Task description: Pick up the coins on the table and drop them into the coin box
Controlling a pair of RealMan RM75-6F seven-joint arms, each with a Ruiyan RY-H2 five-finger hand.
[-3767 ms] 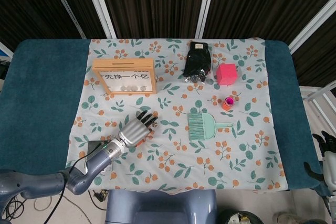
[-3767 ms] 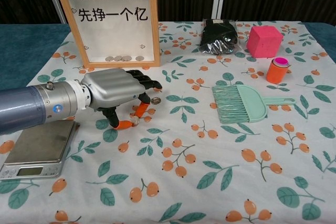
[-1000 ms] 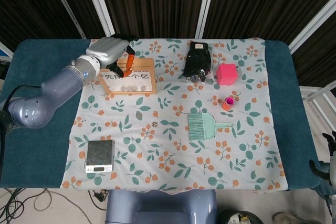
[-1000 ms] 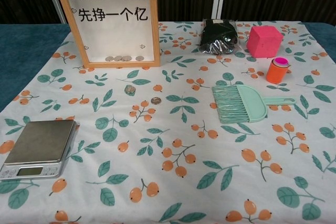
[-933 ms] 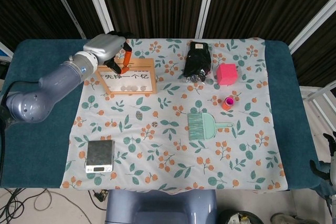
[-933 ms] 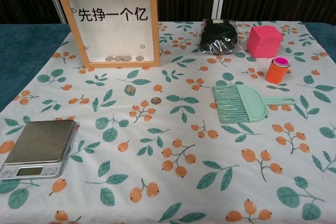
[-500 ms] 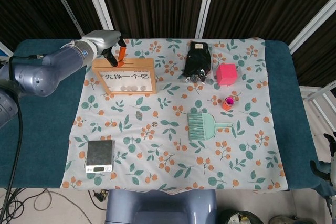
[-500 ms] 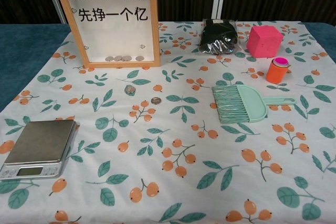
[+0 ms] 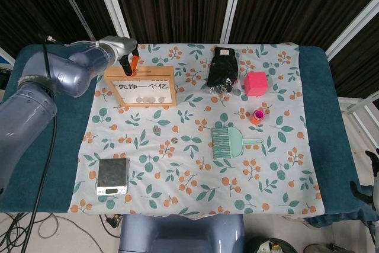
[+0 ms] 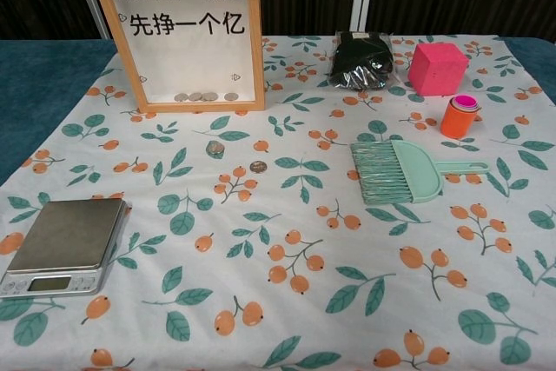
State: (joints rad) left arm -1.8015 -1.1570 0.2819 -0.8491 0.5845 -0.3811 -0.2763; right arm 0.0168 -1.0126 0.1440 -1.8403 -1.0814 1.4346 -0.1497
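Head view shows my left hand [image 9: 122, 48] up behind the top left corner of the coin box [image 9: 140, 86], but I cannot tell if its fingers [image 9: 128, 67] hold anything. Two coins [image 10: 215, 148] lie on the desk [image 10: 35, 93] in front of the box, near each other. My right hand [image 9: 372, 179] is barely seen at the far edge.

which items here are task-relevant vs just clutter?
Task-relevant:
coin box
two loose coins on the cloth
left hand, above the box's left top corner

Clutter:
scale
teal brush
pink block
orange cup
black bag
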